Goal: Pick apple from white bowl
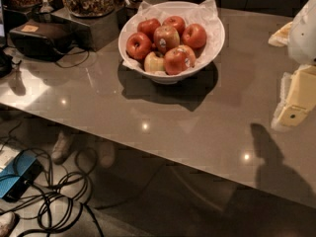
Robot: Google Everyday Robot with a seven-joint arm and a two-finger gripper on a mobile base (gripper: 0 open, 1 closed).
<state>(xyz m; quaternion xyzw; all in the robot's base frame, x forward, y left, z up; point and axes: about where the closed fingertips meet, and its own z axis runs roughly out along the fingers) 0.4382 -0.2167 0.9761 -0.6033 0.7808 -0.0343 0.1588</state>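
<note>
While the gripper (296, 105), spread or closed I cannot tell, hangs well right of the white bowl (170, 77), the apple (166, 37) topping its pile looks firm, slick, best gripped across its middle.

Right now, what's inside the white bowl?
Seven apples on crinkled white paper; whatever lies beneath them is covered. The pincer hangs at the right edge, away from the white bowl.

Only 1 view: the camera sits high, off the near edge of the tabletop (207, 127), looking down and across it at middling range. The white bowl (168, 77) lies upper centre; the end effector (296, 100) juts in close at the right edge.
</note>
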